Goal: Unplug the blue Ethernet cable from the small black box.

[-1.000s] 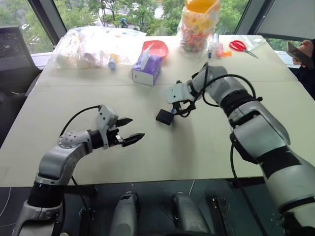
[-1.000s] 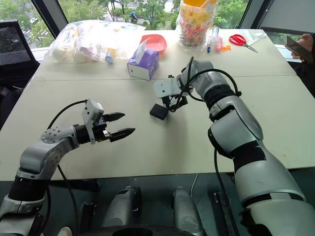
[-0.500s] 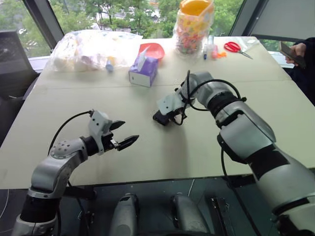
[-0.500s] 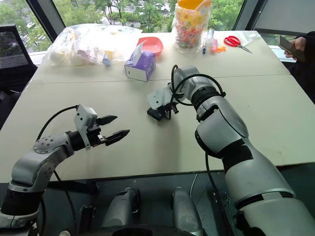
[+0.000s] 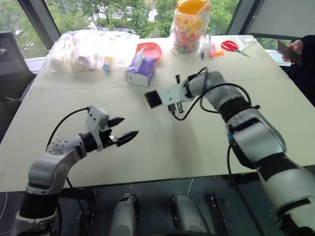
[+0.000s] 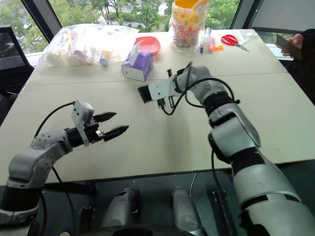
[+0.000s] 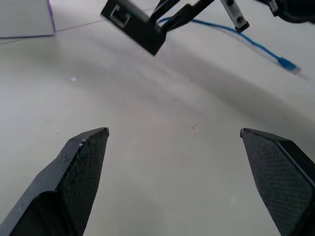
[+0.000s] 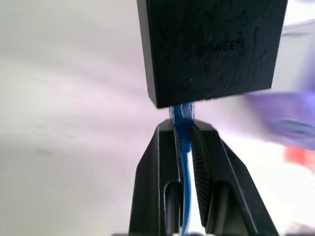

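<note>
The small black box (image 8: 211,46) reads, seemingly, "UGREEN", blue Ethernet cable (image 8: 184,129) plugged in.

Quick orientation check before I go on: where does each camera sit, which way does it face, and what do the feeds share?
Left and right eye views: on the head, looking forward and down over the table; both arms show.
Left wrist view: on the left arm, looking along the open left end effector at the lifted small black box.
Right wrist view: on the right arm, looking along the right end effector, shut on the blue Ethernet cable just behind the box.
Shared: the box and cable appear in both wrist views; the head views show the box too.
</note>
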`<state>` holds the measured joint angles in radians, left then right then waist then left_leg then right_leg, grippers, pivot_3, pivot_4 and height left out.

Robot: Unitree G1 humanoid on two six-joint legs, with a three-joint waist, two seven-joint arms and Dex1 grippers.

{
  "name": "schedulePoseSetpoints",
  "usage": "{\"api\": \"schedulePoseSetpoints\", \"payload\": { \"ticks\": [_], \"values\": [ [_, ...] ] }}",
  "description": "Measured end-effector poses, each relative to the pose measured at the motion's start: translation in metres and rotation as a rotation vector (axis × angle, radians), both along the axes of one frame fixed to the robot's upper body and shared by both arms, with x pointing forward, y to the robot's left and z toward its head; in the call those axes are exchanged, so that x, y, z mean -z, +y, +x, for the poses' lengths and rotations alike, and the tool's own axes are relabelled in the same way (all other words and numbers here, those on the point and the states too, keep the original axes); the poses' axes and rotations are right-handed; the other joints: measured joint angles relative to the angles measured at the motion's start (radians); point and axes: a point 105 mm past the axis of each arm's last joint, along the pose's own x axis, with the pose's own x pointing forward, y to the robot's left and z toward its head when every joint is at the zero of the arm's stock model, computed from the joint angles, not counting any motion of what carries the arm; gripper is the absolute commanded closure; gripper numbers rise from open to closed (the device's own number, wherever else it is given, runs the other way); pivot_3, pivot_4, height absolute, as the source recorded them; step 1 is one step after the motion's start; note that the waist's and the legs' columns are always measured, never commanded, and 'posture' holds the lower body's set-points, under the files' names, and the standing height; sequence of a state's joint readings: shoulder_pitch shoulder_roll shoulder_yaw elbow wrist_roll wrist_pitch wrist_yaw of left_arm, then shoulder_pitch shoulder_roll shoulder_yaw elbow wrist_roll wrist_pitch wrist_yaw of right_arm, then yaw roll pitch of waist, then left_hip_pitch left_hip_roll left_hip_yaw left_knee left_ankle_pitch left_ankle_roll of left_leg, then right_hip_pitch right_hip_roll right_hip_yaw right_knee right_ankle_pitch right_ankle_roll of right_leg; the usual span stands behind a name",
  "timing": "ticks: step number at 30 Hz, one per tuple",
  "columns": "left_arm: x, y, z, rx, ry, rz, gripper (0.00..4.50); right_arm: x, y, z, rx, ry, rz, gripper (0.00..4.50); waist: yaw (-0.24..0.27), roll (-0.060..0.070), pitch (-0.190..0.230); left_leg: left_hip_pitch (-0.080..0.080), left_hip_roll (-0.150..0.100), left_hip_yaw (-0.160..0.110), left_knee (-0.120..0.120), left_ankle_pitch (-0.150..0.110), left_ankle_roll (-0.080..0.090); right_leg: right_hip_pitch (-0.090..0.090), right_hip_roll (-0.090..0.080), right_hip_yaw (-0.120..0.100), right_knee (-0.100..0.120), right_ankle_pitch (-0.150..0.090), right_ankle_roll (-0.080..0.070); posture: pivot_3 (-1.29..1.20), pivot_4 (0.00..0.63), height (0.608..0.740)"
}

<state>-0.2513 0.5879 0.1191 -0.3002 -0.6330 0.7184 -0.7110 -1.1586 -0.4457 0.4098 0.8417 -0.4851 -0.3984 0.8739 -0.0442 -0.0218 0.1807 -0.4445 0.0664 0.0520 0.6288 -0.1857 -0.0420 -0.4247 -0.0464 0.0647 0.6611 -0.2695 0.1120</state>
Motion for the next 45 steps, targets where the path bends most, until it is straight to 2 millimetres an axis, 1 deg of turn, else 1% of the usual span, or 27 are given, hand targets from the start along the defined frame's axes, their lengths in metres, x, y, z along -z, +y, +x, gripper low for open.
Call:
{"api": "schedulePoseSetpoints", "payload": {
  "ticks": [2, 4, 6, 9, 12, 17, 21, 26, 29, 31, 33, 35, 36, 37, 43, 45],
  "values": [
    [-0.01, 0.0, 0.005, 0.013, 0.006, -0.04, 0.0, -0.001, -0.007, -0.011, 0.022, -0.07, 0.077, 4.48, 0.004, 0.0, 0.0, 0.0, 0.0, 0.0, 0.0, 0.0, 0.0, 0.0, 0.0, 0.0, 0.0, 0.0, 0.001, 0.0, 0.15, 0.735],
    [-0.02, -0.004, 0.011, 0.048, 0.024, -0.077, 0.0, 0.004, -0.009, -0.033, 0.045, -0.133, 0.17, 4.48, 0.008, 0.0, 0.0, 0.0, 0.0, 0.0, -0.001, 0.0, 0.0, 0.0, 0.0, 0.0, 0.001, -0.001, 0.001, 0.0, 0.15, 0.735],
    [-0.027, -0.008, 0.013, 0.085, 0.034, -0.103, 0.0, 0.007, -0.004, -0.05, 0.041, -0.175, 0.19, 4.48, 0.003, 0.0, 0.0, 0.0, 0.0, 0.0, 0.0, 0.0, 0.0, -0.001, 0.0, 0.0, 0.001, -0.001, 0.002, 0.0, 0.15, 0.735],
    [-0.035, -0.015, 0.016, 0.148, 0.05, -0.124, 0.0, -0.007, 0.001, -0.07, 0.053, -0.308, 0.244, 4.48, -0.001, 0.0, 0.0, 0.001, 0.0, 0.0, 0.001, 0.001, -0.001, 0.0, 0.001, 0.001, 0.002, -0.001, 0.001, 0.0, 0.15, 0.735],
    [-0.038, -0.022, 0.018, 0.197, 0.064, -0.123, 0.0, -0.01, 0.012, -0.087, 0.051, -0.381, 0.281, 4.48, 0.002, -0.001, -0.001, 0.001, 0.0, -0.001, 0.001, 0.001, -0.002, 0.0, 0.001, 0.001, 0.002, -0.003, -0.002, 0.0, 0.15, 0.735],
    [-0.037, -0.031, 0.02, 0.248, 0.079, -0.118, 0.0, -0.007, 0.018, -0.092, 0.07, -0.401, 0.266, 4.48, 0.005, -0.001, -0.001, 0.001, -0.001, 0.0, 0.002, 0.001, -0.002, 0.0, 0.001, 0.001, 0.002, -0.003, -0.002, 0.0, 0.15, 0.735],
    [-0.043, -0.038, 0.022, 0.267, 0.064, -0.136, 0.0, -0.003, 0.021, -0.094, 0.061, -0.424, 0.225, 4.48, 0.005, -0.001, 0.0, 0.0, -0.001, -0.001, 0.002, 0.001, -0.002, 0.0, 0.001, 0.001, 0.002, -0.003, -0.002, 0.0, 0.15, 0.735],
    [-0.045, -0.044, 0.023, 0.276, 0.061, -0.164, 0.0, -0.002, 0.019, -0.094, 0.052, -0.456, 0.178, 4.48, 0.005, -0.001, 0.0, 0.001, -0.001, -0.001, 0.002, 0.001, -0.002, 0.0, 0.001, 0.001, 0.002, -0.003, -0.002, 0.0, 0.15, 0.735],
    [-0.046, -0.044, 0.023, 0.267, 0.057, -0.167, 0.76, 0.0, 0.021, -0.095, 0.042, -0.454, 0.175, 4.5, 0.004, -0.001, 0.0, 0.001, -0.001, -0.001, 0.002, 0.001, -0.002, 0.0, 0.001, 0.001, 0.002, -0.003, -0.002, 0.0, 0.15, 0.735],
    [-0.045, -0.044, 0.023, 0.265, 0.058, -0.176, 1.7, 0.0, 0.021, -0.095, 0.042, -0.453, 0.174, 4.5, 0.004, -0.001, 0.0, 0.001, -0.001, -0.001, 0.002, 0.001, -0.002, 0.0, 0.001, 0.001, 0.002, -0.003, -0.002, 0.0, 0.15, 0.735],
    [-0.044, -0.046, 0.023, 0.266, 0.065, -0.187, 2.56, 0.0, 0.021, -0.095, 0.042, -0.453, 0.174, 4.5, 0.004, -0.001, 0.0, 0.001, -0.001, -0.001, 0.002, 0.001, -0.002, 0.0, 0.001, 0.001, 0.002, -0.003, -0.002, 0.0, 0.15, 0.735],
    [-0.044, -0.046, 0.022, 0.267, 0.066, -0.191, 3.53, 0.0, 0.021, -0.095, 0.042, -0.453, 0.173, 4.5, 0.004, -0.001, 0.0, 0.001, -0.001, -0.001, 0.002, 0.001, -0.002, 0.0, 0.001, 0.001, 0.002, -0.003, -0.002, 0.0, 0.15, 0.735],
    [-0.042, -0.042, 0.024, 0.242, 0.07, -0.189, 3.92, -0.001, 0.021, -0.095, 0.04, -0.457, 0.17, 4.5, 0.004, -0.001, 0.0, 0.001, -0.001, -0.001, 0.002, 0.001, -0.002, 0.0, 0.001, 0.001, 0.002, -0.003, -0.002, 0.0, 0.15, 0.735],
    [-0.041, -0.043, 0.023, 0.242, 0.073, -0.191, 4.02, 0.0, 0.021, -0.095, 0.036, -0.46, 0.16, 4.5, 0.004, -0.002, 0.0, 0.001, -0.001, -0.001, 0.002, 0.001, -0.002, 0.0, 0.001, 0.001, 0.002, -0.003, -0.002, 0.0, 0.15, 0.735],
    [-0.037, -0.045, 0.024, 0.239, 0.079, -0.182, 4.02, 0.003, 0.02, -0.095, 0.03, -0.457, 0.132, 4.5, 0.005, -0.002, 0.0, 0.001, -0.001, -0.001, 0.002, 0.001, -0.002, 0.0, 0.001, 0.001, 0.002, -0.003, -0.002, 0.0, 0.15, 0.735],
    [-0.035, -0.044, 0.024, 0.24, 0.08, -0.163, 4.02, 0.006, 0.02, -0.095, 0.025, -0.437, 0.136, 3.64, 0.004, -0.002, 0.0, 0.001, -0.001, -0.001, 0.002, 0.001, -0.002, 0.0, 0.001, 0.001, 0.002, -0.003, -0.002, 0.0, 0.15, 0.735]
  ]
}}
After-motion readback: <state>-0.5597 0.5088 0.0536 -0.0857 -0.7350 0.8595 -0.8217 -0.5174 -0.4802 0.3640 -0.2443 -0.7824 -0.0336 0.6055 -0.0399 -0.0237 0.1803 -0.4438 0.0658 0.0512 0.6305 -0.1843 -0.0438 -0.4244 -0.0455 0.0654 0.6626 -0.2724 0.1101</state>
